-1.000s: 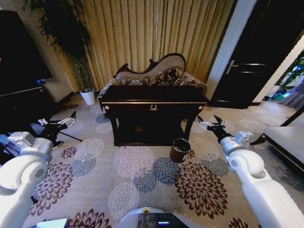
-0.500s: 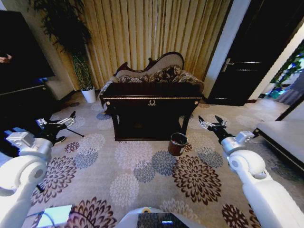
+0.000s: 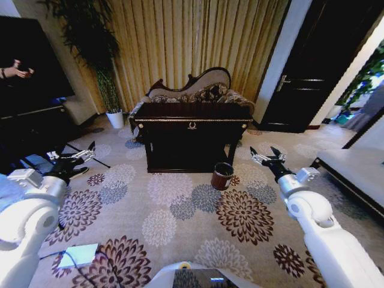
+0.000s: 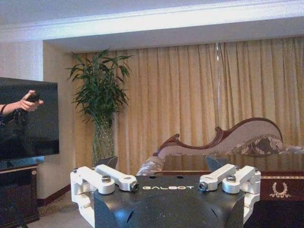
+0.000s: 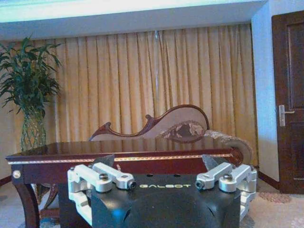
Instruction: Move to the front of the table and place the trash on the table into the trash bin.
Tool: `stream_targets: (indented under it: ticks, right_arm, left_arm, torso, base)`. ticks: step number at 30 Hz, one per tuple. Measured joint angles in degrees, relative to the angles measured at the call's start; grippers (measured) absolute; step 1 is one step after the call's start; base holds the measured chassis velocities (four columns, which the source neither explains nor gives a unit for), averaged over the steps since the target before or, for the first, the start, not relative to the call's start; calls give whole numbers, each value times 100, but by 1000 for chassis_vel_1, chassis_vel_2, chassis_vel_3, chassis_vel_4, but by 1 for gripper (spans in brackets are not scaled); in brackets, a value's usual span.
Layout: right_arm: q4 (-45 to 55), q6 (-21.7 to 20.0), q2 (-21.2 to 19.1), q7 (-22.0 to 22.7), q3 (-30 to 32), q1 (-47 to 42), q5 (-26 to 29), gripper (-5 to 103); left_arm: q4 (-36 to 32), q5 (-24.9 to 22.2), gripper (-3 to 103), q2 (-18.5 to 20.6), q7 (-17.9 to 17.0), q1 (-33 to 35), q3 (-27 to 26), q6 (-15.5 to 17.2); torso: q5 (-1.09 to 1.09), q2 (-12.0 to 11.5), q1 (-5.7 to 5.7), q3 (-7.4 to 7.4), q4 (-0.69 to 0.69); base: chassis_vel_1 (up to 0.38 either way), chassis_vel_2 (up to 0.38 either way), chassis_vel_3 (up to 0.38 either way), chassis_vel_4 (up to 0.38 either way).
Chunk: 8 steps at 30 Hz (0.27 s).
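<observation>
The table [image 3: 191, 125] is seen in front of the sofa [image 3: 192, 90], well ahead of both arms. The trash bin [image 3: 222, 176] is set on the patterned carpet [image 3: 180, 210] just beside the table's front right leg. No trash can be made out on the tabletop from this range. The left gripper [image 3: 77, 157] is held out low on the left, fingers spread wide, nothing gripped. The right gripper [image 3: 267, 157] is held out on the right, near the bin, fingers likewise apart and empty.
</observation>
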Motion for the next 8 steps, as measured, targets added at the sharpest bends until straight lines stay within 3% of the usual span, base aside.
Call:
stream_targets:
  ticks: [8]
  right_arm:
    - [-28, 2, 4, 2, 11, -18, -7, 100]
  left_arm:
    - [-45, -6, 100, -39, -10, 87, -51, -27]
  torso:
    - [-2, 0, -1, -1, 1]
  base:
    - [0, 0, 0, 0]
